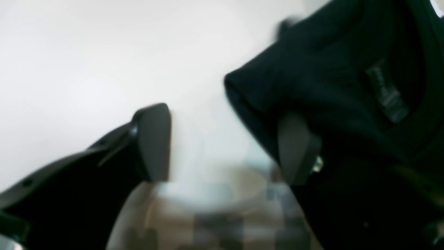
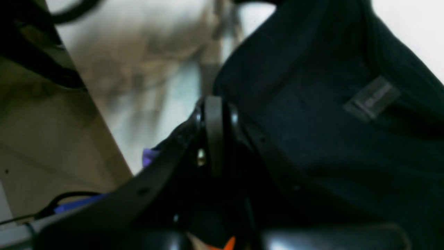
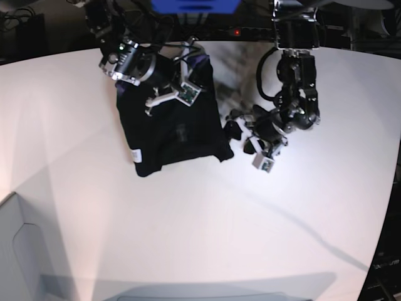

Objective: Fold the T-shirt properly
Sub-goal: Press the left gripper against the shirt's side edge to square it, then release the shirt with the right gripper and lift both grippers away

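On the table: the T-shirt (image 3: 169, 135) lies in a dark, roughly squared bundle on the white table (image 3: 207, 238), toward the far side, with a small white label (image 3: 134, 155) at its near-left corner.
Right gripper: the right gripper (image 2: 214, 135) has its jaws pressed together at the far edge of the bundle; black cloth seems pinched between them, but blur in the right wrist view keeps me from being sure.
Left gripper: the left gripper (image 1: 225, 146) stands with its jaws wide apart, holding nothing, just beside the shirt's right edge; 1 finger (image 1: 298, 149) sits against or in front of the cloth, I cannot tell which.
Risk 1: with only 1 claw on the fabric, any pull could drag the whole bundle and undo its layers.
Risk 2: if the left jaws close where they are, they may catch just 1 loose layer, or none, leaving a skewed fold.
Risk 3: both arms crowd the shirt, so a careless sweep could rumple the cloth.
Inner tag: a grey tag (image 1: 386, 93) shows on the cloth.
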Robot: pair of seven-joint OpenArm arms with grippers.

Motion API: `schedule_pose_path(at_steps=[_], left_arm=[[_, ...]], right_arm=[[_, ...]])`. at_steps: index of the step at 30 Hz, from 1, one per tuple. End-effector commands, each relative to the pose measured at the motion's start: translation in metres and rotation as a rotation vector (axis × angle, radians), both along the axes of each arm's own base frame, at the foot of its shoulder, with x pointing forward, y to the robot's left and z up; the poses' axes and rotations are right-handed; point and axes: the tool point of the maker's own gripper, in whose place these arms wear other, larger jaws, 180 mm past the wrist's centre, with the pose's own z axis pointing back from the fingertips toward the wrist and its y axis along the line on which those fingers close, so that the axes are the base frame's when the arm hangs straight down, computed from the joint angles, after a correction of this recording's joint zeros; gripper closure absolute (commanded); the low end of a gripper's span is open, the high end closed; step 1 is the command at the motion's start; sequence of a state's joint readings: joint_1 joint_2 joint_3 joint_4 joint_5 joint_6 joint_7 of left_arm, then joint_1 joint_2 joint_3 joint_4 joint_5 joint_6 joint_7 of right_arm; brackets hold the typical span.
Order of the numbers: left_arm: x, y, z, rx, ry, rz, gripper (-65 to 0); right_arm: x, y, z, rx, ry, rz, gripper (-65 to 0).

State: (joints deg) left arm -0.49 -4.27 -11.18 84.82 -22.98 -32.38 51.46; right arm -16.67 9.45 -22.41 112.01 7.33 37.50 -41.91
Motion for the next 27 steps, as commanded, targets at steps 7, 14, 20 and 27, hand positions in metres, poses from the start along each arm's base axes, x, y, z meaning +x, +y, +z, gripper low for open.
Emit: schedule_pose_path(at_steps=[7, 14, 20, 27], left_arm=[[0.014, 0.058, 0.026, 0.056, -0.051, 0.116, -46.6], [0.015, 0.137, 0.057, 0.156, -0.118, 0.27, -46.6], [0.006, 0.196, 0.076, 0.193, -0.156, 0.422, -46.6], [0.0, 0.225, 0.085, 0.227, -0.168, 0.479, -46.6]], right_arm=[[0.003, 0.009, 0.019, 0.054, -0.049, 0.022, -8.3], [0.007, 0.008, 0.033, 0.077, -0.085, 0.008, -20.8], [0.003, -0.002, 0.026, 0.059, -0.061, -0.02, -22.6], [-0.013, -0.003, 0.015, 0.048, -0.007, -0.02, -22.6]])
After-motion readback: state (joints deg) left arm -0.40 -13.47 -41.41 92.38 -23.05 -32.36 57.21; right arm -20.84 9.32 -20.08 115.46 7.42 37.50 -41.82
